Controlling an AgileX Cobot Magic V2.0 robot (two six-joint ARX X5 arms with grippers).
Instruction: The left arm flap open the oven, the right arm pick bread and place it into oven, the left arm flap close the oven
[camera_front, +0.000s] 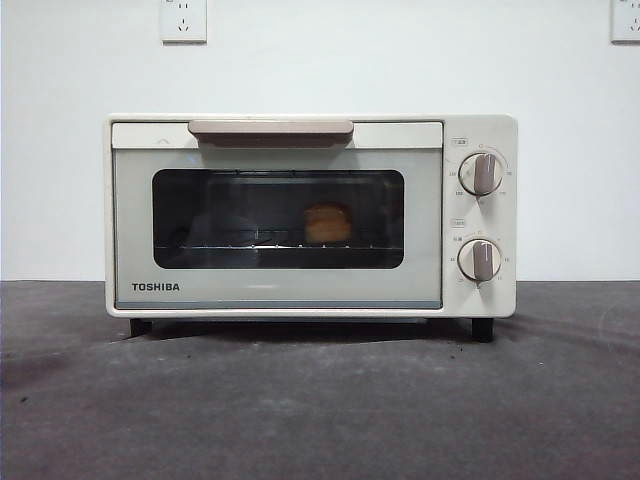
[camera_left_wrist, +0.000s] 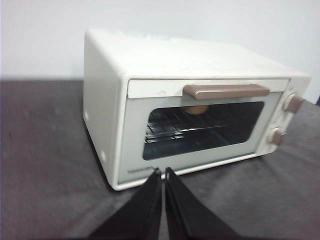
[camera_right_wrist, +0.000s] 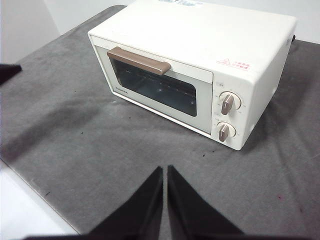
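Observation:
The cream-white TOSHIBA oven (camera_front: 310, 215) stands on the dark grey table with its door shut and its taupe handle (camera_front: 270, 129) at the top. The small golden-tan bread (camera_front: 327, 223) sits on the wire rack inside, behind the dark glass window. The oven also shows in the left wrist view (camera_left_wrist: 175, 100), where a bit of the bread (camera_left_wrist: 196, 109) peeks under the handle, and in the right wrist view (camera_right_wrist: 200, 65). My left gripper (camera_left_wrist: 161, 172) is shut and empty, held back from the oven's front. My right gripper (camera_right_wrist: 164, 170) is shut and empty, well away from the oven.
Two round knobs (camera_front: 481, 173) sit on the oven's right panel. A grey cloth (camera_front: 320, 400) covers the table; its edge shows in the right wrist view (camera_right_wrist: 30, 185). A dark tip (camera_right_wrist: 9, 71) pokes in at that view's side. A white wall with sockets (camera_front: 183, 20) stands behind.

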